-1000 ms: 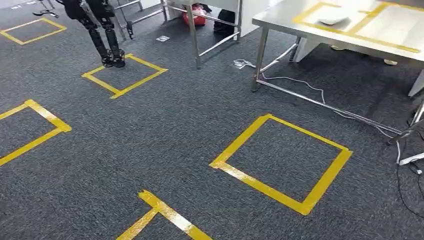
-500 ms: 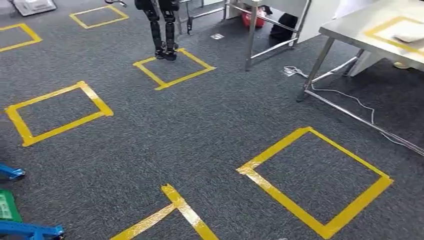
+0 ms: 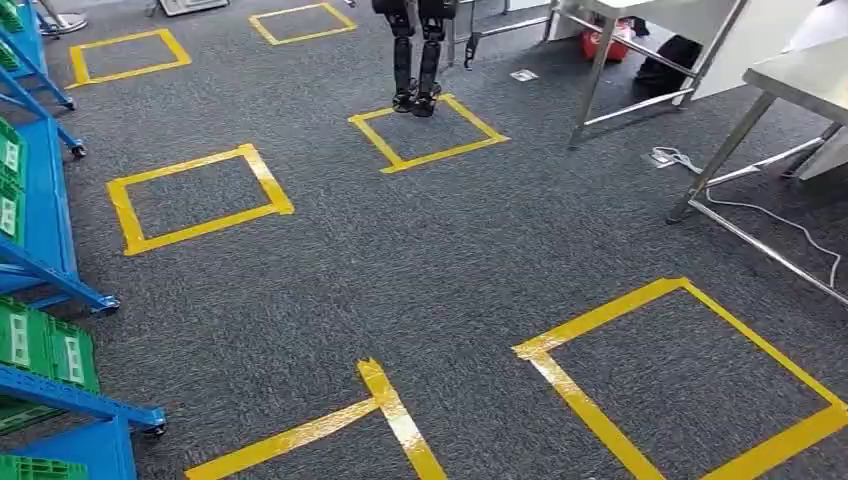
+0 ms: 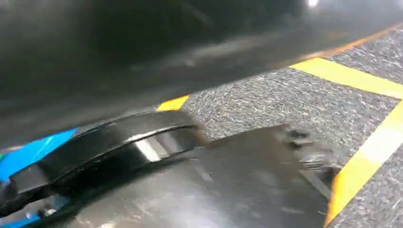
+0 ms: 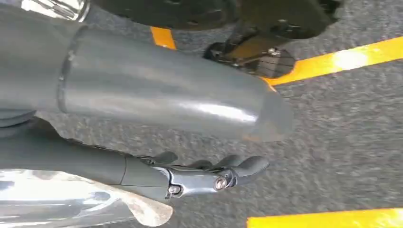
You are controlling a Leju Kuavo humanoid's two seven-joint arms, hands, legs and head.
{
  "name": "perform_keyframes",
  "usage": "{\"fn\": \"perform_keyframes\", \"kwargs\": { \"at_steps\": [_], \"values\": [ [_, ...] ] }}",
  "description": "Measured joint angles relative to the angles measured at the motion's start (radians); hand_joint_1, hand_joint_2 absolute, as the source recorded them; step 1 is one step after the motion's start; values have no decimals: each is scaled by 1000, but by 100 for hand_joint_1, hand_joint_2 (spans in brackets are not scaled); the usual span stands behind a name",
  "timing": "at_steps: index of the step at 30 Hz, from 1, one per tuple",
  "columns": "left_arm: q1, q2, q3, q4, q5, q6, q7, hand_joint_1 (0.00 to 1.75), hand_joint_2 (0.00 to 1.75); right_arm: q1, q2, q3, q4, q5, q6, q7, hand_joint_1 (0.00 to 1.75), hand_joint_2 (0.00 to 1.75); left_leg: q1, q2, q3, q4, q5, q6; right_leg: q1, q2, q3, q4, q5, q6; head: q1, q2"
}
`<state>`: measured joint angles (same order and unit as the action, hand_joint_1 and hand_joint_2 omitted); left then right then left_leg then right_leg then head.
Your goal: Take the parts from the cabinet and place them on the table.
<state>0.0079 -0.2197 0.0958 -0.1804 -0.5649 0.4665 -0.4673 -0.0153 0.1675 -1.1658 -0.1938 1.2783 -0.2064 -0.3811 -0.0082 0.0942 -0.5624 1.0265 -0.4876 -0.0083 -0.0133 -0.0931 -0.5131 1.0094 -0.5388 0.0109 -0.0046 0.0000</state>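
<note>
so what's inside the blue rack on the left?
Green crates sit on the blue rack's shelves, with more higher up. Their contents can't be seen; no parts are visible.

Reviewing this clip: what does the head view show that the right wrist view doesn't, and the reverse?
Head view alone: the blue rack with green bins at the left, another robot's legs by a taped square, and steel table legs with a white cable.
Right wrist view alone: the right hand, thick grey thumb above darker fingers, holding nothing.
Both: grey carpet with yellow tape.
</note>
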Motion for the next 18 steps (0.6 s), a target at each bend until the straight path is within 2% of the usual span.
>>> {"fn": "perform_keyframes", "kwargs": {
  "at_steps": [1,4,5,6,7,8,9,10,11,12,13,14,15,16,18],
  "values": [
    [-2,0,7,0,11,3,-1,0,0,-2,0,-1,0,0,-6,9,0,0,0,-16,-1,-5,4,7,3,-6,-1,0,-4,9,2,0],
    [-1,3,31,0,41,9,4,0,0,-15,10,-1,0,15,-22,48,0,0,-5,-46,-9,-10,8,18,2,-35,19,-10,-3,22,0,0],
    [-1,3,40,0,49,9,4,0,0,-21,12,0,0,18,-21,52,0,0,7,-60,2,-24,17,28,-3,-16,9,-5,-14,31,1,0],
    [-3,5,46,0,50,11,3,0,0,-25,13,0,1,22,-16,51,0,0,7,-67,3,-26,18,33,-3,36,1,23,-37,31,6,0],
    [-9,6,51,0,50,12,3,0,0,-27,13,0,3,24,-8,51,0,0,7,-79,0,-26,20,37,-3,69,-30,91,-72,30,11,0],
    [-14,7,54,0,50,12,3,0,0,-29,13,1,4,24,1,50,0,0,6,-93,0,-26,20,39,-3,83,-73,179,-111,31,13,0],
    [-17,8,56,0,50,12,7,0,0,-28,13,2,5,25,12,49,0,0,6,-106,0,-26,19,41,-3,89,-115,258,-138,32,13,0],
    [-19,10,58,0,50,12,15,0,0,-29,12,2,5,26,19,47,0,0,5,-121,0,-25,19,41,-3,91,-150,315,-149,32,15,0],
    [-20,12,59,0,50,13,26,0,0,-30,11,2,5,27,24,47,0,0,5,-136,2,-25,19,40,-3,91,-162,319,-133,33,14,0],
    [-21,16,61,0,47,15,37,0,0,-33,10,2,5,27,28,47,0,0,6,-153,3,-25,19,40,-4,92,-151,274,-88,33,15,0],
    [-22,18,61,0,46,15,43,0,0,-35,8,2,5,27,30,48,0,0,7,-168,6,-24,17,38,-6,97,-121,196,-36,33,15,0],
    [-23,19,61,0,42,15,53,0,0,-36,6,2,5,27,31,52,0,0,8,-182,8,-22,16,35,-10,115,-81,104,14,33,15,0],
    [-25,21,62,0,41,10,77,0,0,-37,6,2,5,27,34,64,0,0,9,-193,6,-19,12,29,-18,172,-54,32,36,35,17,0],
    [-31,23,62,0,40,3,102,0,0,-38,6,2,5,27,40,76,0,0,3,-208,-2,-5,8,21,-21,191,-39,5,21,32,18,0],
    [-30,28,63,0,34,-19,178,0,0,-41,4,2,5,27,46,108,0,0,11,-228,-8,-14,15,7,-12,171,-34,15,21,21,17,0]
  ]
}}
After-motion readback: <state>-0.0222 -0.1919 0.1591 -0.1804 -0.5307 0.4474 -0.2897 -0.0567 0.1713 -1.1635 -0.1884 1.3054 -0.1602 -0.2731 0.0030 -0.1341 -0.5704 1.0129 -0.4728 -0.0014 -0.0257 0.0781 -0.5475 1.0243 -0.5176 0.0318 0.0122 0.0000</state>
